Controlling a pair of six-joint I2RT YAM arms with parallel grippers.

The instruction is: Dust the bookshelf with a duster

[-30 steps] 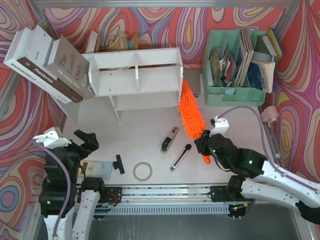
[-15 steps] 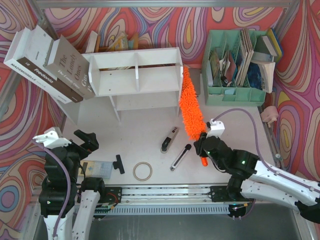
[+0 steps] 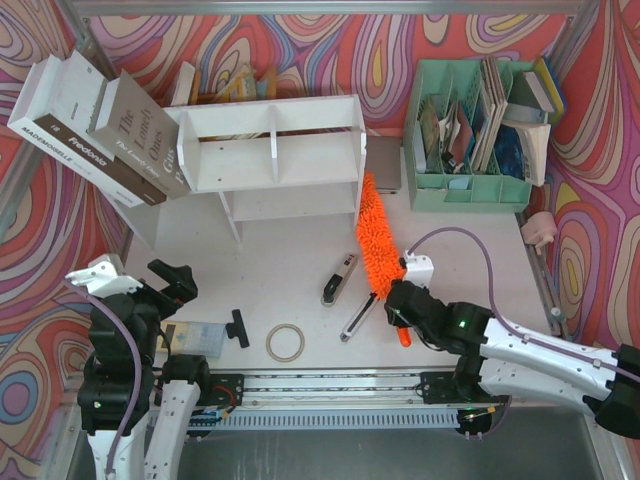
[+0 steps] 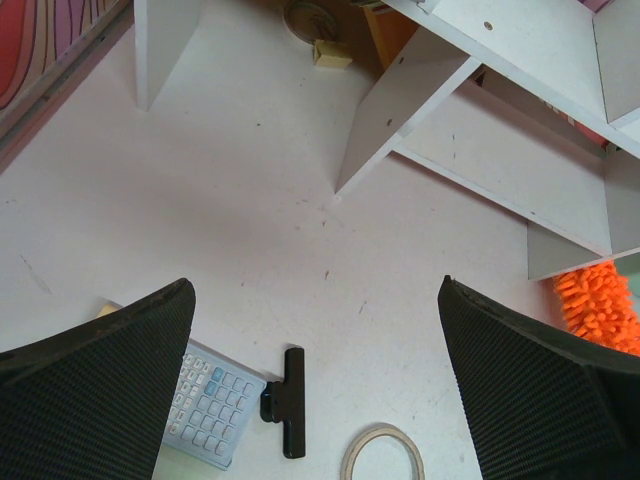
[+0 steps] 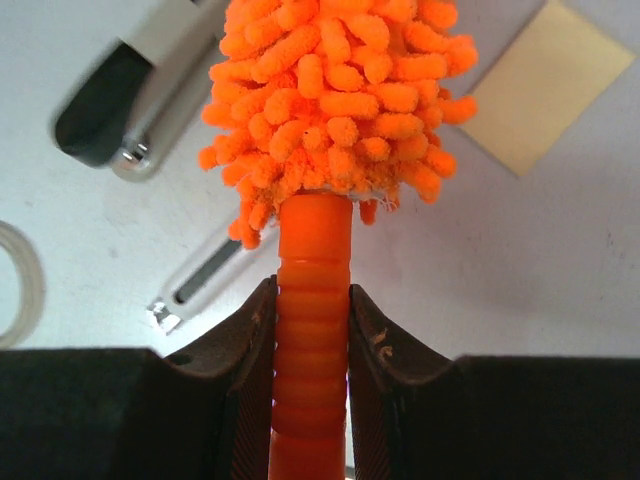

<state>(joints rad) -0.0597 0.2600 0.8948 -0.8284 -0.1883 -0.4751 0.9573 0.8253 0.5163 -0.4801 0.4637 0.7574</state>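
Since half a second ago the duster (image 3: 378, 238) has slid back toward the near edge. Its fluffy tip was up by the top right corner of the bookshelf (image 3: 270, 150) and now sits lower, beside the bottom of the shelf's right end panel. The right arm has drawn in a little to the left with it, while the left arm has not changed.

At the far left, a stack of large books (image 3: 100, 125) leans against the left end of the bookshelf. Below them the left tool (image 3: 176, 283) hangs above the counter (image 3: 290, 245) with its jaws spread wide and nothing between them. A pale blue calculator (image 3: 195, 338) lies just beside it. A black clip (image 3: 238, 328) lies at the calculator's right edge, and a tape ring (image 3: 285, 342) is a little further right.

The white bookshelf stands at the back, its front facing the arms, with books behind it. A stapler (image 3: 338, 280) and a slim black-handled pen-like tool (image 3: 360, 315) lie near each other on the counter, in front of the shelf's right end and just left of the duster.

The duster runs from the shelf's right end panel down and to the right. Whether its tip touches the panel cannot be told. The right tool (image 3: 400, 305) is clamped on the ribbed orange handle just behind the fluff, and the handle's end sticks out on the near side. The wrist view shows both jaws pressed against the handle.

At the far right, well apart from the duster, stands a mint green organiser (image 3: 470, 190) filled with papers and books.
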